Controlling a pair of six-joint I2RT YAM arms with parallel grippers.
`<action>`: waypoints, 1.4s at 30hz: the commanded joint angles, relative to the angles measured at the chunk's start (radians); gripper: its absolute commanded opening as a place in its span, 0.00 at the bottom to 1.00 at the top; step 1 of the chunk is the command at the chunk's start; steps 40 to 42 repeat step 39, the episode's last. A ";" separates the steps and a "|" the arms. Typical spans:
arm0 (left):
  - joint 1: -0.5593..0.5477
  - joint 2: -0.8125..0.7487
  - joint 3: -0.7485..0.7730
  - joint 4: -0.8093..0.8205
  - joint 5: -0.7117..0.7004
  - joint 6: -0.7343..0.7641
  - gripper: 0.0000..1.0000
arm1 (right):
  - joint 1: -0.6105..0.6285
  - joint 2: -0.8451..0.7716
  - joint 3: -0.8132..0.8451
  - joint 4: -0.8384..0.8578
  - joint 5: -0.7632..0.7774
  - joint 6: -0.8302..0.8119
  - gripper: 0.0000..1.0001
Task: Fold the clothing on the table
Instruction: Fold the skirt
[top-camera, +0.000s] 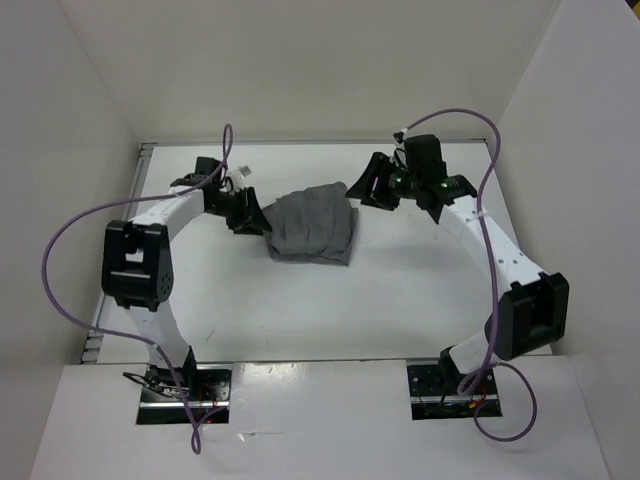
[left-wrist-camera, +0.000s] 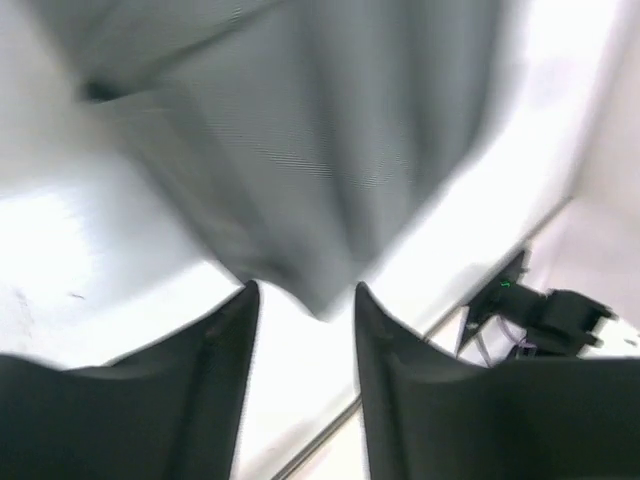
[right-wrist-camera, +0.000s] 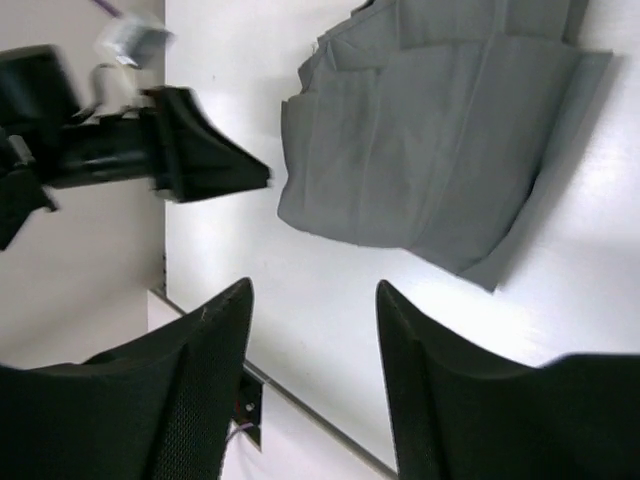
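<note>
My left gripper (left-wrist-camera: 305, 292) has its two black fingers spread with nothing between them. A corner of the soft, mid-grey, pleat-creased fabric garment (top-camera: 312, 226) lies just past their tips, unpinched. My right gripper (right-wrist-camera: 314, 292) is parted and empty too, hanging over bare surface beside the garment's opposite edge without touching it. The garment lies in a compact, layered bundle between the two grippers, towards the far side of the flat white rectangular table (top-camera: 300, 320).

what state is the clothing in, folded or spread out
Folded: the clothing lies as a compact layered bundle on the table, stacked edges visible.
</note>
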 joint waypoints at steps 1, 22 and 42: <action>-0.001 -0.197 0.061 0.024 0.115 0.031 0.52 | -0.003 -0.140 -0.069 0.051 0.079 -0.011 0.65; -0.205 -0.899 -0.508 0.298 -0.076 -0.325 1.00 | -0.022 -0.576 -0.390 0.002 0.326 0.071 0.79; -0.259 -0.912 -0.449 0.205 -0.186 -0.343 0.98 | -0.022 -0.696 -0.493 0.013 0.317 0.091 0.90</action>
